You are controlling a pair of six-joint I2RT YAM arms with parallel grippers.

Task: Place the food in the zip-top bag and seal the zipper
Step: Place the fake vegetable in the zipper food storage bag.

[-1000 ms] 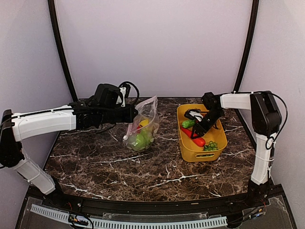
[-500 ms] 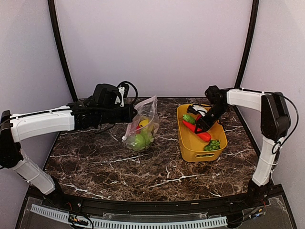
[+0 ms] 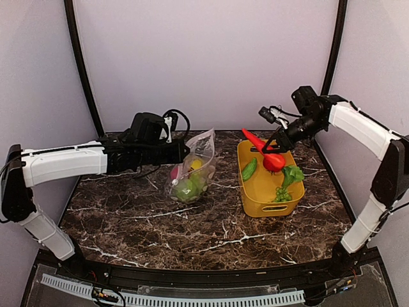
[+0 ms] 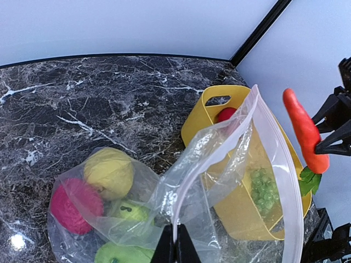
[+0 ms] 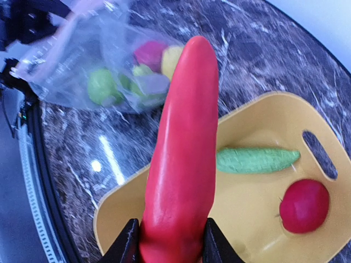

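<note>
The clear zip-top bag point(image 3: 193, 167) stands left of centre, its mouth held up and open. My left gripper point(image 4: 175, 244) is shut on the bag's rim at the pale zipper point(image 4: 188, 186). Inside lie a yellow piece point(image 4: 109, 172), a red one point(image 4: 75, 200) and green ones point(image 4: 129, 211). My right gripper point(image 5: 171, 241) is shut on the thick end of the red carrot point(image 5: 184, 142), held in the air over the back of the yellow basket point(image 3: 252, 204). The carrot point(image 3: 253, 139) points left toward the bag.
In the basket lie a green cucumber point(image 5: 258, 160), a red round fruit point(image 5: 304, 205) and green grapes point(image 3: 281, 194). A green leafy piece point(image 3: 293, 174) shows by its right wall. Black cables point(image 3: 176, 118) hang behind the left arm. Bare marble point(image 3: 192, 224) lies in front.
My right gripper has closed on the red carrot and lifted it up out of the basket toward the back. The left arm still holds the bag, barely shifted.
</note>
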